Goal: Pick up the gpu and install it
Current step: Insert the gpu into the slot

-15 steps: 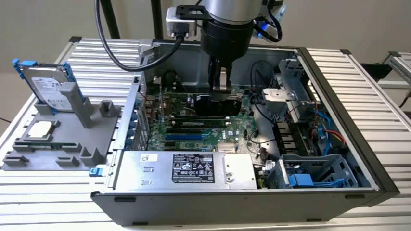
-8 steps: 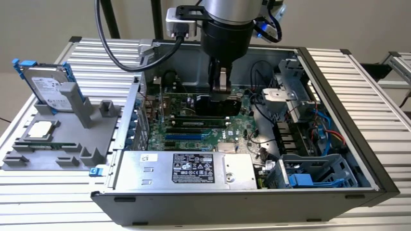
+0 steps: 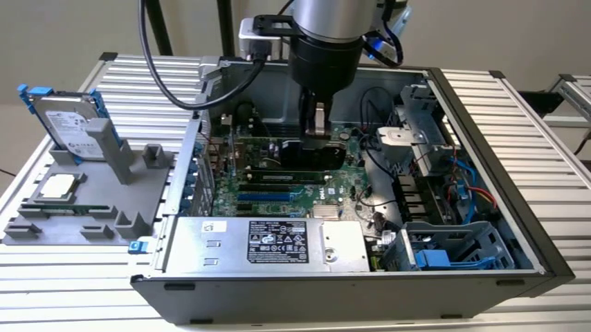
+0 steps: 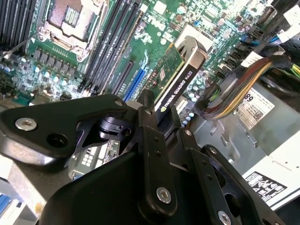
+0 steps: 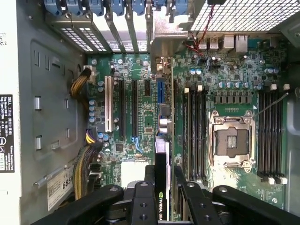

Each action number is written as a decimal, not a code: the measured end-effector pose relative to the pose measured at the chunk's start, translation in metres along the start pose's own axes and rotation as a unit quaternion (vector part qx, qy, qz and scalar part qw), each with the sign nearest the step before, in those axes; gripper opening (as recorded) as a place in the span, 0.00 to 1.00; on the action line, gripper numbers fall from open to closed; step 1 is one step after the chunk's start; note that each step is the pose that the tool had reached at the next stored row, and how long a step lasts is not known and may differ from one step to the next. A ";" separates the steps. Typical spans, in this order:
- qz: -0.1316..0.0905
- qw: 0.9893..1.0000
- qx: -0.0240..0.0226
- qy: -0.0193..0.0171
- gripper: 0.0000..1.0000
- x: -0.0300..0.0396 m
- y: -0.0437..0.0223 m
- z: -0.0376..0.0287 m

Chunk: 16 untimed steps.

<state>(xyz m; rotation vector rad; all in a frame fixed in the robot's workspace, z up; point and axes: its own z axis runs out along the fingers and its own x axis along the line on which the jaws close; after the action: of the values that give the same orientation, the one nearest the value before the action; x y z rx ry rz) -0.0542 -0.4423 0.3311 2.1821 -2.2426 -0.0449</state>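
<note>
One open computer case [image 3: 517, 228] takes up most of the slatted surface [image 3: 544, 131], and it serves as the landmark here. Beside it, toward the exterior view's left, stands a grey holder [image 3: 93, 207] carrying a hard drive [image 3: 74, 124] with blue rails and a small square CPU chip [image 3: 57, 185]. Inside the case lies the green motherboard [image 3: 305, 183], with the power supply [image 3: 268, 242] along its near wall and a bundle of coloured cables [image 4: 243, 89] just beside that.

Above the motherboard, within the case, hangs the arm with its end effector [image 3: 317, 131]. In both wrist views the black fingers [image 5: 187, 197] are closed on the gpu [image 5: 161, 187], gripping it by its upper edge so that the card stands on edge, its green board and black shroud pointing down toward the expansion slots [image 5: 133, 110]. The card hangs over the middle of the motherboard, next to the blue slot [image 5: 160, 91] and on the memory-slot side of the white one [image 5: 108, 105]; whether its lower edge already touches a slot I cannot tell.

By my judgement the pick-up is done and the install step is in hand. Seating calls for the card's edge to run parallel to 1 slot, its bracket end toward the case's rear openings [image 5: 117, 18], and a straight push with no tilt.
</note>
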 end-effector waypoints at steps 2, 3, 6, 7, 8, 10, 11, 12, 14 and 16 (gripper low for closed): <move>0.000 1.000 0.000 0.000 0.00 0.0000 0.0002 0.0036; 0.000 1.000 0.000 0.000 0.00 0.0000 0.0001 0.0053; 0.000 1.000 -0.001 0.000 0.00 0.0001 0.0001 0.0094; 0.000 1.000 -0.001 0.000 0.00 0.0001 0.0001 0.0108; 0.000 1.000 -0.001 0.000 0.00 0.0001 0.0001 0.0117; 0.000 1.000 -0.001 0.000 0.00 0.0001 0.0001 0.0133; 0.000 1.000 -0.001 0.000 0.00 0.0002 0.0003 0.0141; 0.000 1.000 -0.001 0.000 0.00 0.0002 0.0006 0.0153; 0.000 1.000 -0.001 0.000 0.00 0.0002 0.0012 0.0178; 0.000 1.000 -0.001 0.000 0.00 0.0003 0.0019 0.0197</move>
<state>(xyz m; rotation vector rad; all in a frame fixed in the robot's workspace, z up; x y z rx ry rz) -0.0567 -0.4423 0.3114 2.1810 -2.2413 -0.0477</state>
